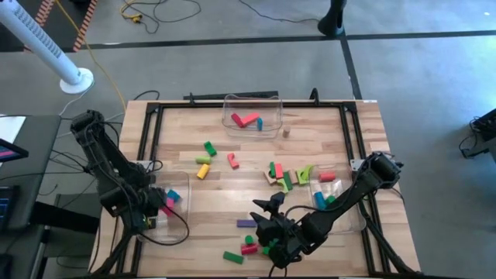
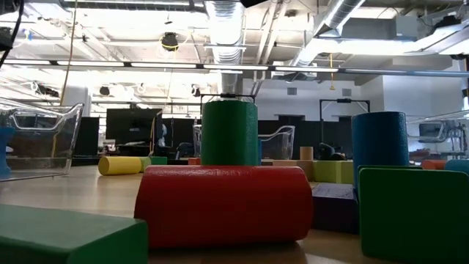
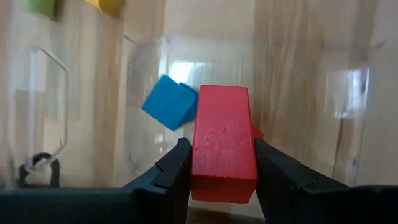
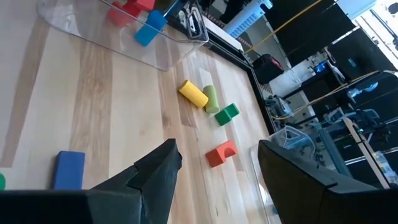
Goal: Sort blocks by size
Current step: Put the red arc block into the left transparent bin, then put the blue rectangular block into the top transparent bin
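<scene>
- Red block (image 3: 222, 144) clamped in the left end effector (image 3: 219, 163), hiding part of the clear bin (image 3: 56, 93) holding a blue cube (image 3: 168, 102).
- Right end effector (image 4: 214, 171) gapes empty above the tabletop (image 4: 112, 112).

Wood slat table (image 1: 256, 155) with a black frame (image 1: 147, 132) round its edge. Three clear bins: one (image 1: 252, 116) at the far edge, centre; one (image 1: 174, 209) at the left side; one (image 1: 345, 205) at the right. Off-table: white ribbed duct (image 1: 46, 46), yellow cable (image 1: 101, 62) on grey floor.
</scene>
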`<state>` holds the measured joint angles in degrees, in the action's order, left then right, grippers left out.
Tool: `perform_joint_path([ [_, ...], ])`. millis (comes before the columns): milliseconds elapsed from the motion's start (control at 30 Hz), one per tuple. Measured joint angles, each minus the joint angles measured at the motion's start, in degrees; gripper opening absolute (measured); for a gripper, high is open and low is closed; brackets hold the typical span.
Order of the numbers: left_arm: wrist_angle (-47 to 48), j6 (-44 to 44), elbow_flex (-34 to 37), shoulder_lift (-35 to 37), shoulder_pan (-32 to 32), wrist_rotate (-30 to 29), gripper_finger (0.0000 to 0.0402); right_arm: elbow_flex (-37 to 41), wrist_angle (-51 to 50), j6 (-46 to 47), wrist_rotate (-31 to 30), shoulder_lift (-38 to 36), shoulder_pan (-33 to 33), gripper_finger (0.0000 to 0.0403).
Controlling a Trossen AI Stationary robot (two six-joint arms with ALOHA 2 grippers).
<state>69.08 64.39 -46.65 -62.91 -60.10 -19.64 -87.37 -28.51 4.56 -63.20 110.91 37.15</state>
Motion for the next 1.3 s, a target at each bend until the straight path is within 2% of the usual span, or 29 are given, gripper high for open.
perform_joint_path([
  [300,-1.1,0.6,0.0,-4.2,0.0,1.7,0.0140,0.0,0.0,0.1,0.1,0.0,0.0,0.0256],
  [700,-1.6,2.1,0.0,-4.2,0.0,1.8,0.0197,0.0,0.0,0.1,0.1,0.0,0.0,0.0256],
  [1033,-3.4,-1.1,-0.1,-4.2,0.0,1.4,0.0201,0.0,0.0,0.1,0.1,0.0,0.0,0.0256],
  [1300,-2.6,-1.7,-2.9,-4.2,0.0,0.8,0.0201,0.0,0.1,0.0,0.1,0.0,0.0,0.0256],
])
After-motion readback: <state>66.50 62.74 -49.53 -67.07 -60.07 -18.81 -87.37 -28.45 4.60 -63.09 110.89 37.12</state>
